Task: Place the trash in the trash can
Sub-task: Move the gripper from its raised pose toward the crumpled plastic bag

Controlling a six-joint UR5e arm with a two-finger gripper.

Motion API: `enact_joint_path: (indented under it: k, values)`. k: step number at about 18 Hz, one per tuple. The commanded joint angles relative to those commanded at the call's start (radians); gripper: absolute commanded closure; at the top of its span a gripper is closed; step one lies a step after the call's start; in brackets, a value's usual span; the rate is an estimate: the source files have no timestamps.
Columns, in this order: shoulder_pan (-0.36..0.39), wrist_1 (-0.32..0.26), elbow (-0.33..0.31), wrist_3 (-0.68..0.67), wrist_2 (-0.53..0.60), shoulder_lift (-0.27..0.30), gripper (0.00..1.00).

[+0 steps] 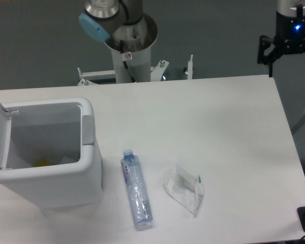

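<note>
Bottle [136,190] lies flat on table [218,117], just right of bin [46,152]; wrapper [184,189] near, further right. Bin lid open. Gripper [290,51] parked far right, jaws apart, empty. Bottle best grasped across narrow width, released above bin opening.

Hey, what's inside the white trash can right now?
The trash can stands open. Inside, a small yellow-orange item and something pale beside it lie at the bottom. The near wall hides the rest of the floor.
</note>
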Motion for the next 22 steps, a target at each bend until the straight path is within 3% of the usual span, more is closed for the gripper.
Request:
enact_joint_path:
  k: [5, 6, 9, 10, 12, 14, 16, 18, 20, 22]
  values:
    - [-0.015, 0.026, -0.035, -0.017, 0.008, 0.009, 0.00]
    - [-0.023, 0.055, -0.055, -0.018, 0.008, 0.011, 0.00]
    - [-0.078, 0.252, -0.190, -0.134, 0.017, 0.023, 0.00]
    - [-0.101, 0.283, -0.222, -0.187, 0.065, 0.017, 0.00]
    - [-0.184, 0.299, -0.264, -0.215, 0.106, -0.001, 0.00]
    - [-0.196, 0.310, -0.305, -0.274, 0.100, -0.014, 0.00]
    - [-0.219, 0.311, -0.301, -0.334, 0.092, -0.046, 0.00]
    - [-0.293, 0.304, -0.301, -0.460, 0.063, -0.125, 0.00]
    - [-0.307, 0.298, -0.282, -0.573, -0.001, -0.178, 0.00]
    - [-0.310, 0.298, -0.278, -0.624, -0.041, -0.195, 0.00]
